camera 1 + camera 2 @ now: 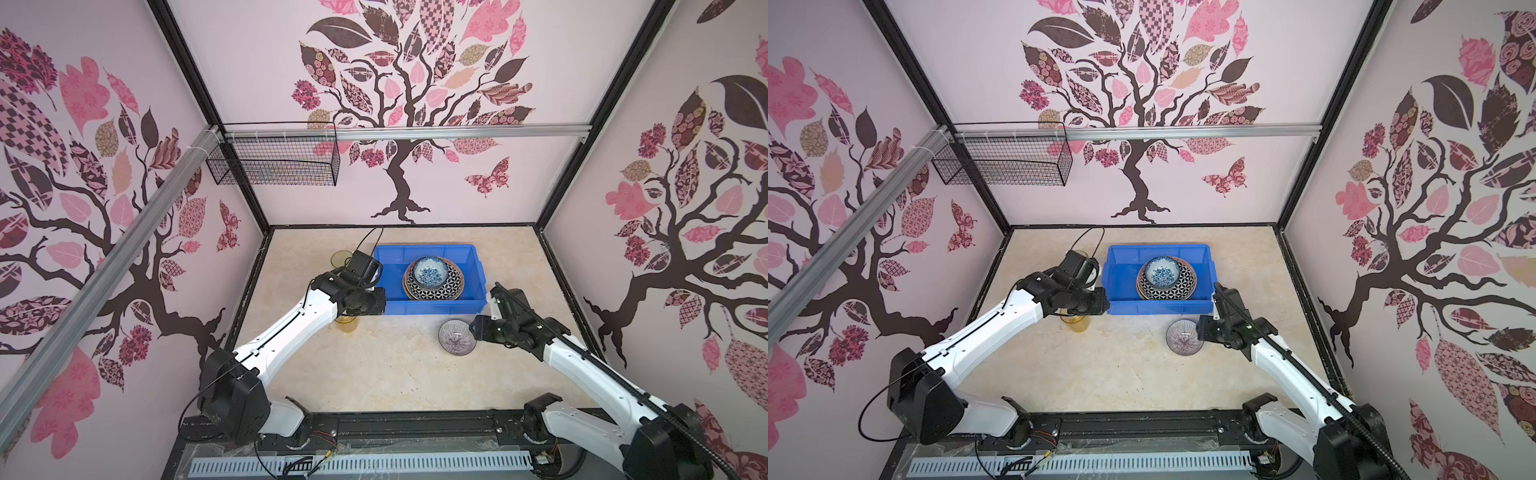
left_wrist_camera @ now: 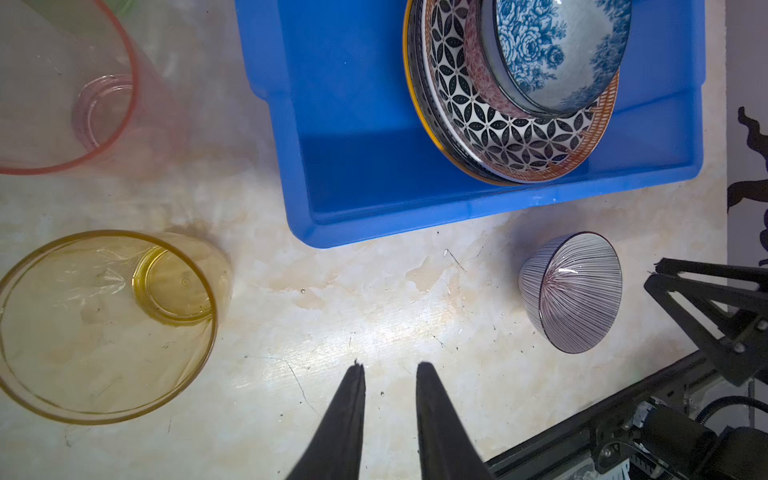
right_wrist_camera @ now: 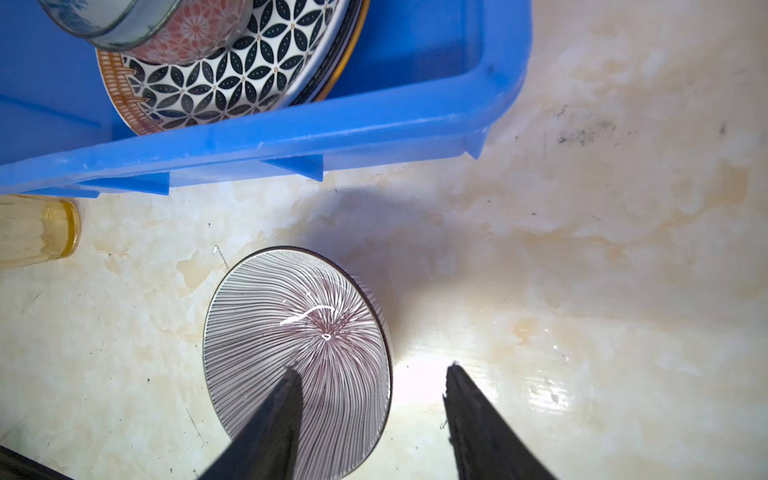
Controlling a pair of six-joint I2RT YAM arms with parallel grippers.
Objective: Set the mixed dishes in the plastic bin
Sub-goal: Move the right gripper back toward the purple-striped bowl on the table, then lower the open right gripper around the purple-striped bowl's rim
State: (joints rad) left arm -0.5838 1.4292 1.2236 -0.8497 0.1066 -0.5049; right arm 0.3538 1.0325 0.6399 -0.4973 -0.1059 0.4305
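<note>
**Right end effector (image 3: 372,368) poised at a rim: slip, tip and clash risks**

Its black fingers stand about half open with nothing gripped. One hangs over the inside of the round purple-and-white striped ceramic bowl (image 3: 270,316), the other outside the rim; whether either touches I cannot tell. That bowl sits upright on the pale marbled worktop (image 1: 374,365), just near of the bright blue rectangular plastic bin (image 1: 436,306), toward its right end. In about the middle of the bin a black-and-white geometric round plate (image 2: 519,137) tops a stack of plates (image 2: 417,95). On it sits a pink patterned bowl (image 2: 478,79) with a blue floral bowl (image 2: 552,54) nested inside.

A pinch on one thin glazed wall is a weak hold, I judge. The bowl may swing down or slip out during the lift, and a low carry could catch the bin's near lip. Set on the tall nested pile, it might rock or chip something.

Left end effector (image 2: 391,365) hovers over bare worktop, fingers a narrow gap apart, holding nothing. The translucent amber plastic tumbler (image 2: 104,332) and translucent pink plastic tumbler (image 2: 62,91) stand left of the bin, close to that arm. A careless sweep could topple them, and both arms reaching the bin together might collide.
</note>
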